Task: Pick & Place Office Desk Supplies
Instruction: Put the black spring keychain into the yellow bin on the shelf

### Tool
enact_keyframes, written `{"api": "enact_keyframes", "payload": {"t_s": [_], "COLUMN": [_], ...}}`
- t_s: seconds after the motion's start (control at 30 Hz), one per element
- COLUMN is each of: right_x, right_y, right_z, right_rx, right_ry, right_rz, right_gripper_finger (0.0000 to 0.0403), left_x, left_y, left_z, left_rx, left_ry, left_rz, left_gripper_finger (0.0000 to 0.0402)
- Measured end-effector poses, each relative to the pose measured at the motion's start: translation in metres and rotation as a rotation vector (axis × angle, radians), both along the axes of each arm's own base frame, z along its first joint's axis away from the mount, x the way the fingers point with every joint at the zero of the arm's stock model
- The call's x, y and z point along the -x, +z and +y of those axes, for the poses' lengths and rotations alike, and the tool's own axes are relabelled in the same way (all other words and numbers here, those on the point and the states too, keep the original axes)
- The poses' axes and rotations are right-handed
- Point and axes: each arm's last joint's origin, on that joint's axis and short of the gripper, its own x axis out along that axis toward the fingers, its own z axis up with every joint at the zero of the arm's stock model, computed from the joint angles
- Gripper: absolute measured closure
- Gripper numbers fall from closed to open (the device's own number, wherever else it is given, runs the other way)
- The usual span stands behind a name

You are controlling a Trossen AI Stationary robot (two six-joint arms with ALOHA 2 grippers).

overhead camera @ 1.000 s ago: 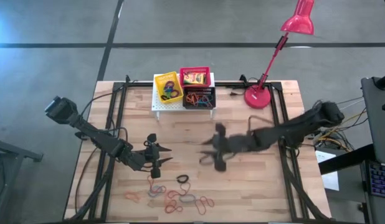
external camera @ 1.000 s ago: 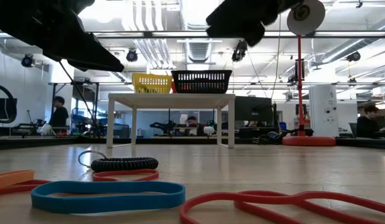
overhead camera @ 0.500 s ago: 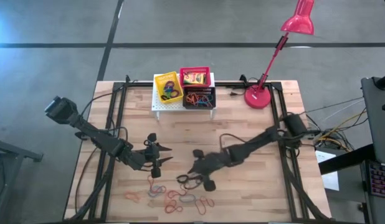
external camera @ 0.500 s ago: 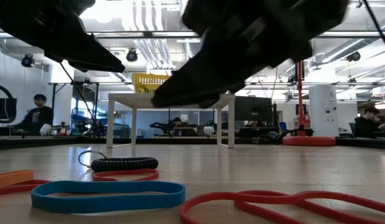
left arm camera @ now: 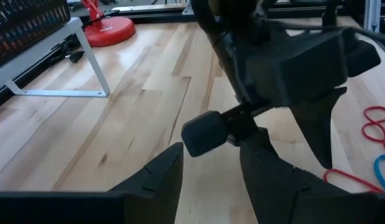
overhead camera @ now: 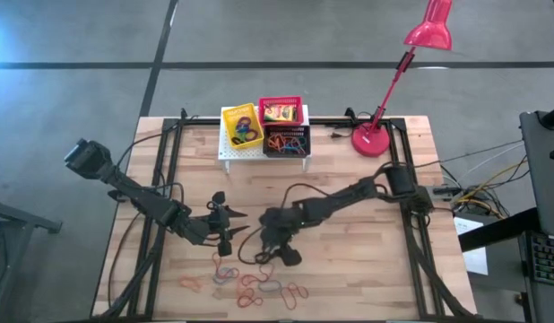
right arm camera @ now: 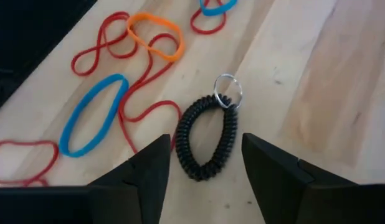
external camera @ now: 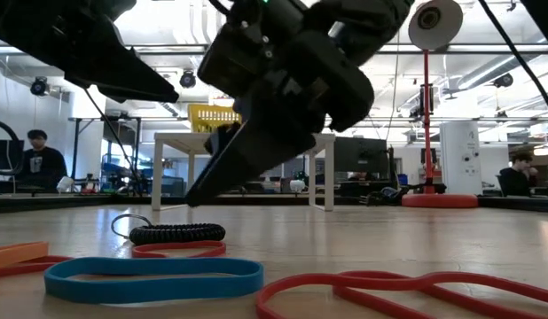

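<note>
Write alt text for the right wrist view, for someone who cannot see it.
The right gripper hangs open just above a black coiled loop with a small metal ring lying on the wooden table, its two dark fingers either side of the coil. Beyond the coil lie flat red, orange and blue elastic loops.

Grey concrete floor; ceiling strip lights; seated person at distant desk.

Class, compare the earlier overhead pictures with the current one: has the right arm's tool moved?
Yes. The right tool has swung toward the left arm's side and away from the red lamp base, ending over the black coiled loop.
</note>
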Motion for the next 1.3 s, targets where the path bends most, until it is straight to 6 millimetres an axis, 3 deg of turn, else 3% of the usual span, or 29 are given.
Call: {"api": "enact_keyframes", "payload": {"t_s": [0.4, 0.67, 0.9, 1.3], "right_x": [0.0, -0.008, -0.009, -0.007], "right_y": [0.001, -0.019, -0.017, -0.021], "right_z": [-0.001, -0.013, -0.019, -0.029], "right_rx": [0.101, -0.024, -0.05, 0.081], "right_ry": [0.105, 0.15, 0.175, 0.162], "right_rz": [-0.082, -0.083, -0.095, -0.08], "right_gripper_finger": [0.0239, 0.0255, 0.0273, 0.0307], "left_x": [0.0, 0.0, 0.0, 0.0], "left_y": [0.0, 0.0, 0.0, 0.0], "left_z": [0.001, 0.001, 0.001, 0.001], "left_rx": [-0.001, -0.001, -0.002, -0.003], "left_ry": [0.003, 0.003, 0.006, 0.006], "left_rz": [0.0, 0.0, 0.0, 0.0], "left_gripper_finger": [0.0238, 0.0238, 0.0238, 0.0238]}}
